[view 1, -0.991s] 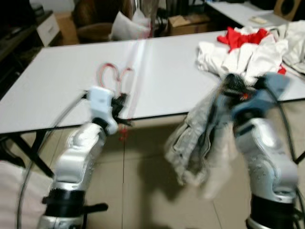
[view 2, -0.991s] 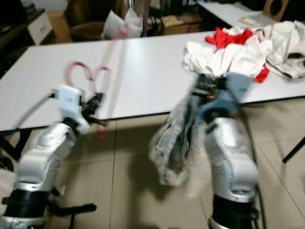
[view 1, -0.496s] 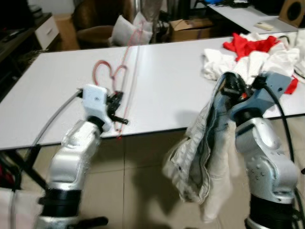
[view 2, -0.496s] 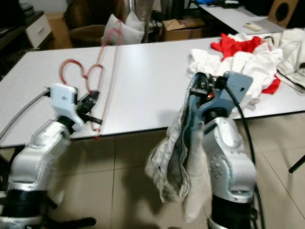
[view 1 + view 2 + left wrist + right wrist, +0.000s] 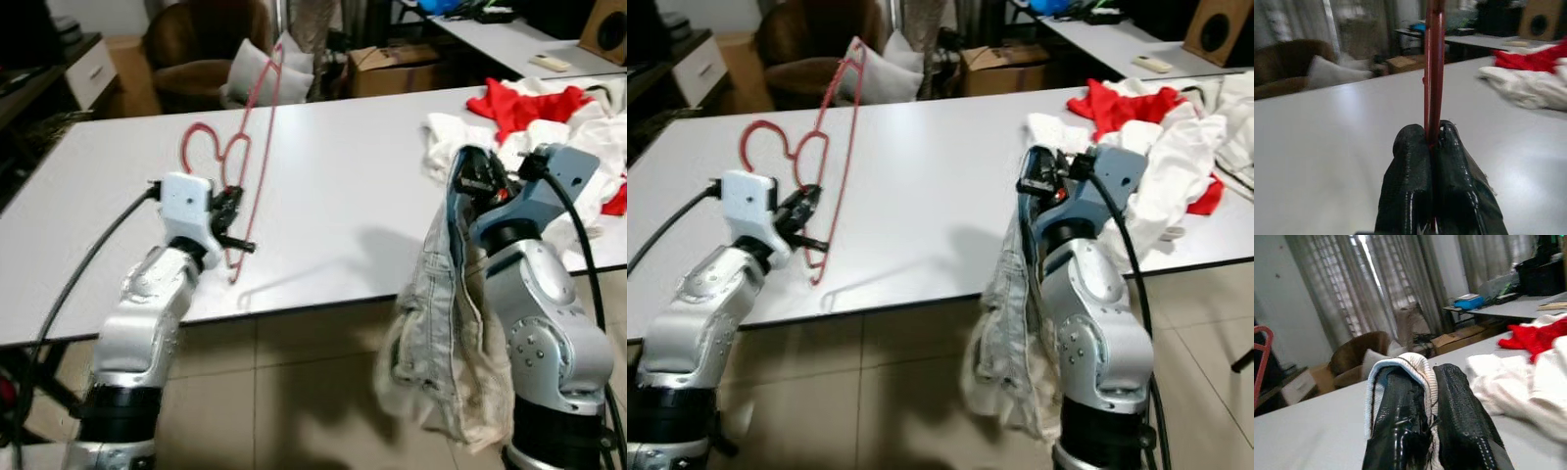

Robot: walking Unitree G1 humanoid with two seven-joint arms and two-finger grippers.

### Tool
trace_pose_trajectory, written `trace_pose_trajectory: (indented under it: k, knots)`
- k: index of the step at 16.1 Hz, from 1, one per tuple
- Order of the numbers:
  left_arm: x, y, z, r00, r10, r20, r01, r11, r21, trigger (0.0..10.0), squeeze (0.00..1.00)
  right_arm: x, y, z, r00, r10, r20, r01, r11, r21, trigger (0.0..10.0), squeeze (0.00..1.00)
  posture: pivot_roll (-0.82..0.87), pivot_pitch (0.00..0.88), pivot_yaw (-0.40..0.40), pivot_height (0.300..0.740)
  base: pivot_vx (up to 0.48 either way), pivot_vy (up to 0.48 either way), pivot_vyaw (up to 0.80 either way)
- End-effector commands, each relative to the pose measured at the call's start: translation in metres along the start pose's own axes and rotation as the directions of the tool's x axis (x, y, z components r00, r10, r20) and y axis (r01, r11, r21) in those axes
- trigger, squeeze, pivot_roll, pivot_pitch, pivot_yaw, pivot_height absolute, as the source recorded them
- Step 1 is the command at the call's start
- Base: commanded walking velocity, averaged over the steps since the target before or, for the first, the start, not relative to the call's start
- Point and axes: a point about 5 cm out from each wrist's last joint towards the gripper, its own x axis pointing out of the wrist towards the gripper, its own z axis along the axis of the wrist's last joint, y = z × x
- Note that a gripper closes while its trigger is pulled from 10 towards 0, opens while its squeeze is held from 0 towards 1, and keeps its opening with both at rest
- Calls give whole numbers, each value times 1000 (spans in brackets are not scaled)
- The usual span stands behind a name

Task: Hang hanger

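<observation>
2 grippers hold their things above the near edge of the white table [image 5: 343, 186].
The right gripper [image 5: 1432, 382] is clenched on a pale garment [image 5: 441, 343] hanging toward the floor; the left gripper [image 5: 1428, 139] grasps the red hanger [image 5: 245, 147], standing upright; farther right lies a clothes pile [image 5: 549, 108].

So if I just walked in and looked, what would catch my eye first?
Probably the red hanger, pinched in the left gripper and held above the white table. Next, the pale garment clamped in the right gripper, dangling past the table's front edge. Then the heap of white and red clothes on the table's right end.
</observation>
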Motion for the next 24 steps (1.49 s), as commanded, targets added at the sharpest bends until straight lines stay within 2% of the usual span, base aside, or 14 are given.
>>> trace_pose_trajectory:
  k: [1,4,5,6,11,15,22,24]
  knots:
    - [-2,5,8,999,20,25,-21,999,27,10000,0,3,11,12,997,49,53,-50,999,4,10000,0,-150,0,36,740,390,0,0]
    - [-3,7,8,999,30,24,-31,999,26,10000,0,4,12,9,998,43,38,-44,999,18,10000,0,-146,0,29,740,394,0,800]
    - [-3,7,8,999,31,24,-32,999,27,10000,0,5,12,10,998,36,53,-40,996,76,10000,0,-146,0,29,740,390,0,0]
    - [-3,7,8,999,30,24,-31,999,28,10000,0,5,11,11,998,29,57,-34,996,79,10000,0,-146,0,29,740,390,0,0]
    - [-1,5,8,1000,17,20,-17,999,33,10000,0,4,7,13,998,10,64,-15,998,67,10000,0,-153,0,40,740,389,0,0]
    - [-1,2,6,1000,7,19,-8,999,33,10000,0,3,8,13,998,22,54,-26,997,71,10000,0,-161,0,38,740,386,0,-708]
    - [-1,4,5,1000,21,15,-21,999,43,10000,0,8,8,22,995,38,90,-43,998,43,10000,0,-158,0,34,740,371,0,0]
    - [-1,6,3,999,41,4,-41,998,56,10000,0,10,6,25,995,38,90,-41,998,39,10000,0,-158,0,34,740,0,0,0]
